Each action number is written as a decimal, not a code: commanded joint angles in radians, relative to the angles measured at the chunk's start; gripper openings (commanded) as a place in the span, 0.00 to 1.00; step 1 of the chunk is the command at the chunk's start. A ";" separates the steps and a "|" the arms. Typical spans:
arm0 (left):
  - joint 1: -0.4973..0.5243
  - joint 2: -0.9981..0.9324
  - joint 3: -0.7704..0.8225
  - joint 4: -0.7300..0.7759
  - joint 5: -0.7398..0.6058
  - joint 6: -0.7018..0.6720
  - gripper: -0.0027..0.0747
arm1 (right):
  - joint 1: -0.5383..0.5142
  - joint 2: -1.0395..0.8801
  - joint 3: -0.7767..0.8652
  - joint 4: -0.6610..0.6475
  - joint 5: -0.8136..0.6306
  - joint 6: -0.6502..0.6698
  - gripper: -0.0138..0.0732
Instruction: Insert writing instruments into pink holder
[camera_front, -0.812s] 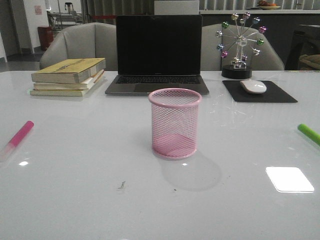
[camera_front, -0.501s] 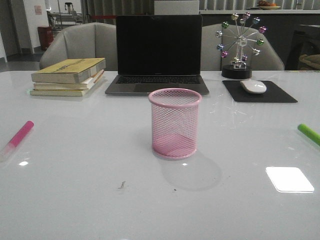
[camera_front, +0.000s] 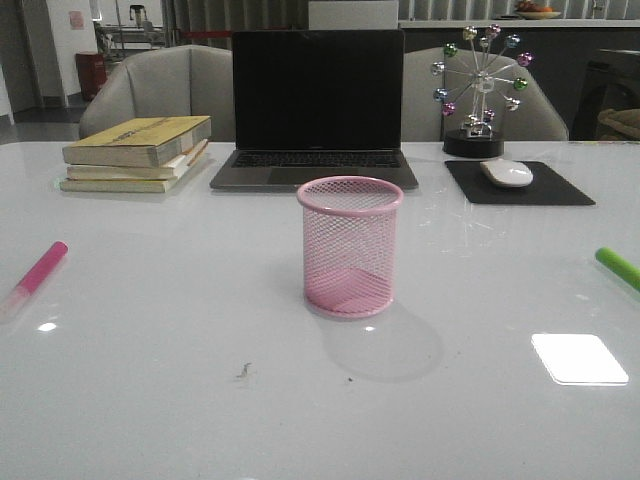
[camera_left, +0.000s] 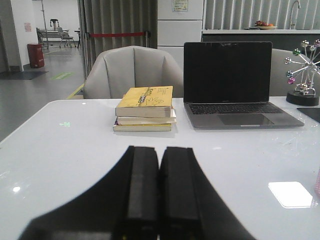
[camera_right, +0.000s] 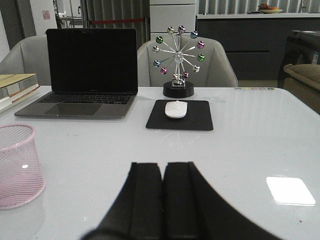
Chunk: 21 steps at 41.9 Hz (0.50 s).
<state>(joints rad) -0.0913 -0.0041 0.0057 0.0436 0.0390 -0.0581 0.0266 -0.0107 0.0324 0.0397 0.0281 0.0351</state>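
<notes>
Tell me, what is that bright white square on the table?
Front view: glare from overhead light on the glossy table, a white patch right of the pink holder, whose shadow falls toward the camera. Both wrist views catch the same patch.

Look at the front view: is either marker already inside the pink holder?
No. The pink holder is empty; the pink marker and green marker lie on the table.

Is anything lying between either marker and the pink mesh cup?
Nothing visible. The pink marker and green marker each face bare table toward the pink mesh cup; the laptop, books and mouse sit behind.
</notes>
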 joint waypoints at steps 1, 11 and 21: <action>-0.007 -0.020 0.003 -0.004 -0.115 -0.006 0.16 | -0.006 -0.019 -0.010 -0.005 -0.114 0.000 0.22; -0.008 -0.016 -0.140 -0.006 -0.136 -0.006 0.16 | -0.005 -0.013 -0.213 -0.005 -0.004 0.000 0.22; -0.008 0.107 -0.496 -0.008 0.082 -0.006 0.16 | -0.005 0.149 -0.585 -0.005 0.243 0.000 0.22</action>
<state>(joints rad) -0.0913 0.0323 -0.3573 0.0436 0.1054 -0.0581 0.0266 0.0570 -0.4247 0.0397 0.2700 0.0351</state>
